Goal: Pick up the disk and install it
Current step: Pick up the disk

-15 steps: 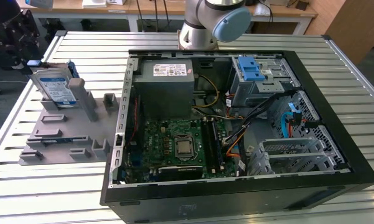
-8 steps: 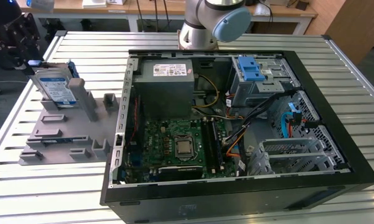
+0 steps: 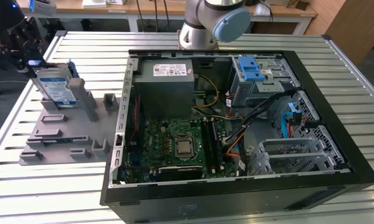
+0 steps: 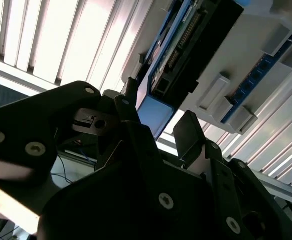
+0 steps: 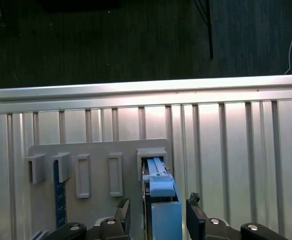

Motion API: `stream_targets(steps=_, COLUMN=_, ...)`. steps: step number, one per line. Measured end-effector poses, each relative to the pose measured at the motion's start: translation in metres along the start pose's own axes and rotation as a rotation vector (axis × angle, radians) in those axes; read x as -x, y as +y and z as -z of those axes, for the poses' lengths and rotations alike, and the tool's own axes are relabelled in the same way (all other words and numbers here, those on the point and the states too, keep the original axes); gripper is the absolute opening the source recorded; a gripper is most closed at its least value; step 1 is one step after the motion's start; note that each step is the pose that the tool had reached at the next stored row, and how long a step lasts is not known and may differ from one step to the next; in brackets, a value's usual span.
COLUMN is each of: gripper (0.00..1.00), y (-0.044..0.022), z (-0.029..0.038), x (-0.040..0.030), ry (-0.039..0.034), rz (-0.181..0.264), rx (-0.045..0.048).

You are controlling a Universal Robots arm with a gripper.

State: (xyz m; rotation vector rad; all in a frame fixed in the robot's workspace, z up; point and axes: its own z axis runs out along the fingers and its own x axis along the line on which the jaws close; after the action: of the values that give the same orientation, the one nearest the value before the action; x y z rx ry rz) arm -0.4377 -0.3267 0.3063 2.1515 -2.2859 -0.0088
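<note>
Spreading under everything is a slatted metal table (image 3: 50, 196), and the largest thing on it is an open black computer case (image 3: 236, 199) lying on its side, which takes up the middle and the half toward the exterior view's right. Behind the case, at the table's back edge, rises the grey arm (image 3: 212, 18). A grey plastic rack (image 3: 62, 140) with several upright slots lies along the table's edge on the exterior view's left, just beside the case. The disk (image 3: 54, 86) stands on edge in a slot at the end of the rack nearest the table's back corner, its white-and-blue label facing the rack's other slots (the blue frame shows along its upper edge). The gripper (image 5: 158, 209) hangs directly over the disk's upper edge and is about half open. Its two black fingers (image 5: 125, 215) sit one on each side of the blue frame. In the first wrist view a thin gap shows between each finger and the frame, so it has hold of nothing.
</note>
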Motion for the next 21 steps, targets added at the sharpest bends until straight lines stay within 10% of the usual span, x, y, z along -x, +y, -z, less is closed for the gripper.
stream_targets(steps=21, gripper=0.56, y=0.0028, z=-0.0182, x=0.0018, ry=0.0, rz=0.013, rx=-0.0001)
